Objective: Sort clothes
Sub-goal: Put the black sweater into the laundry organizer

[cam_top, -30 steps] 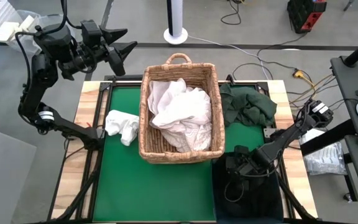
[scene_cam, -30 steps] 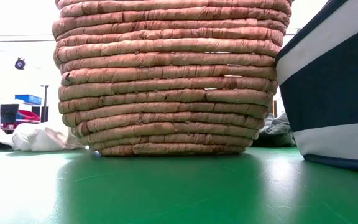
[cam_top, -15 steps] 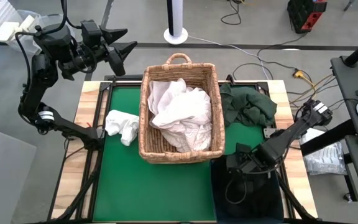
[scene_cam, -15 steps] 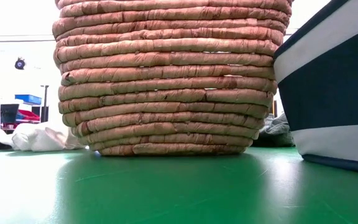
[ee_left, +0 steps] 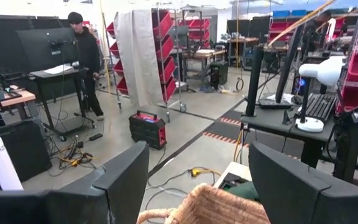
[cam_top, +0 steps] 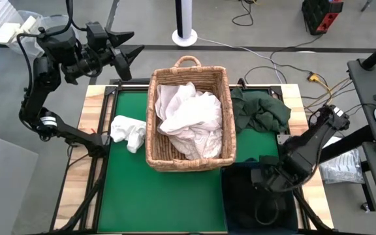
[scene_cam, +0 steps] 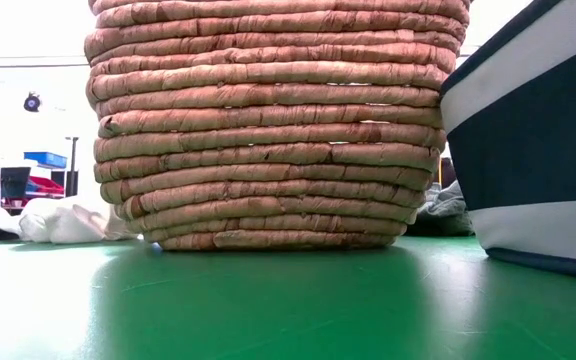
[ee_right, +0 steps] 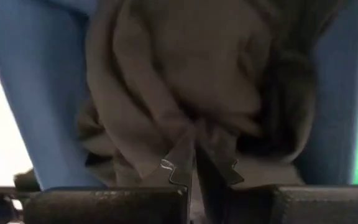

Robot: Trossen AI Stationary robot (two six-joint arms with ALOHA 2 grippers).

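The wicker basket stands mid-mat and holds a heap of white clothes. Left of the basket a white garment lies on the green mat; right of it, touching its wall, a dark green garment. At the basket's near right corner stands the blue bin, with dark cloth inside. The right gripper hangs over the bin, jaws pressed together and holding dark cloth. The left gripper waits raised beyond the basket's far left corner, jaws wide. A person stands in the room behind.
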